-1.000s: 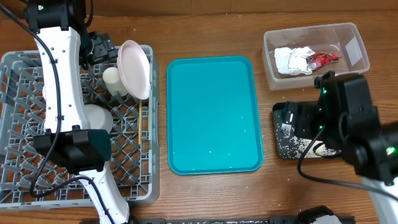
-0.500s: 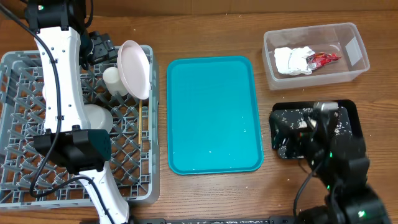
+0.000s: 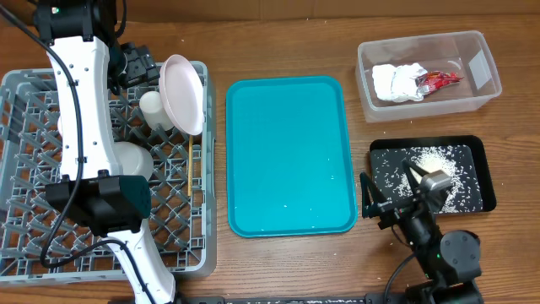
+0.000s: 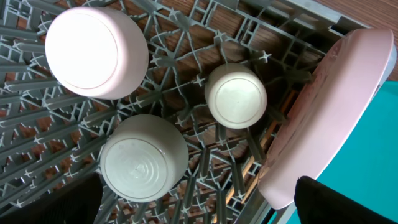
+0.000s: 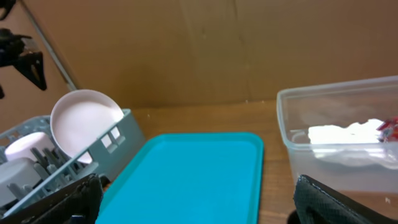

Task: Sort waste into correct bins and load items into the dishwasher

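The grey dishwasher rack stands at the left. A pinkish saucer stands on edge in it. A small white cup and two pale bowls lie upside down in it. My left gripper hangs open over them, holding nothing. The clear tub holds the white napkin and the red wrapper. Rice crumbs lie in the black tray. My right gripper is open and empty at the tray's front left.
A bare teal tray lies in the middle, between the rack and the bins. The left arm runs along the rack. The right arm's base sits at the front edge. A brown wall closes the back.
My right arm has pulled back from over the black tray toward the front edge, uncovering the rice crumbs. The left arm and the rack's contents have not moved.
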Robot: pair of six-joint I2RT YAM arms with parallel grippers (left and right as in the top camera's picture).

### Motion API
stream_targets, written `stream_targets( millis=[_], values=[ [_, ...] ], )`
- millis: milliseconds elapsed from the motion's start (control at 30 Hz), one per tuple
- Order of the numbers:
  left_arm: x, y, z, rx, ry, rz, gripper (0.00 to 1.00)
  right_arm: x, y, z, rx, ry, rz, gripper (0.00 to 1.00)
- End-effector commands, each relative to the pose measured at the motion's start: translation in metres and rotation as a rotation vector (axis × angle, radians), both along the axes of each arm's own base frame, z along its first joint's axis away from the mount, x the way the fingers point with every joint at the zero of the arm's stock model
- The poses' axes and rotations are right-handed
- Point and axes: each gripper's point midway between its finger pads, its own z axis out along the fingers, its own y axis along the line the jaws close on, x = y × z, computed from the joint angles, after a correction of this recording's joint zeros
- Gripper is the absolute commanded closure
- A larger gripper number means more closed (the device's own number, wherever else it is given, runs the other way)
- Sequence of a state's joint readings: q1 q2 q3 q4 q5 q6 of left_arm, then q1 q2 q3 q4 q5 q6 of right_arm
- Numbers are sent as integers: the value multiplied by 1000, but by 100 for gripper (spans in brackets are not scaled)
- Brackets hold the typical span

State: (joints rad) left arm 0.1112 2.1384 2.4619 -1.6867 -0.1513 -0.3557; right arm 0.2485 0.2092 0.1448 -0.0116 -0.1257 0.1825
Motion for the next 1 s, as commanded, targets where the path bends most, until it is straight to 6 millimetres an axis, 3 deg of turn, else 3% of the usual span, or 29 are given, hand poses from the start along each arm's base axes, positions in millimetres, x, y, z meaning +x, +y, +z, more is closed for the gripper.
stream_targets(
  millis=[0, 533, 633, 867, 967],
  values=[
    [2, -2, 8, 12, -23, -24, 0, -3, 0, -7, 2, -50, 10, 0],
    [2, -2, 8, 12, -23, -24, 0, -12, -6, 12, -150, -276, -20, 0],
    [2, -2, 8, 12, -23, -24, 0, -8, -14, 5, -168, -247, -50, 0],
    [2, -2, 8, 12, -23, -24, 0, 1, -38, -34, -204, -79, -154, 0],
    [2, -2, 8, 12, -23, -24, 0, 3, -50, -37, -207, -60, -218, 0]
  ],
)
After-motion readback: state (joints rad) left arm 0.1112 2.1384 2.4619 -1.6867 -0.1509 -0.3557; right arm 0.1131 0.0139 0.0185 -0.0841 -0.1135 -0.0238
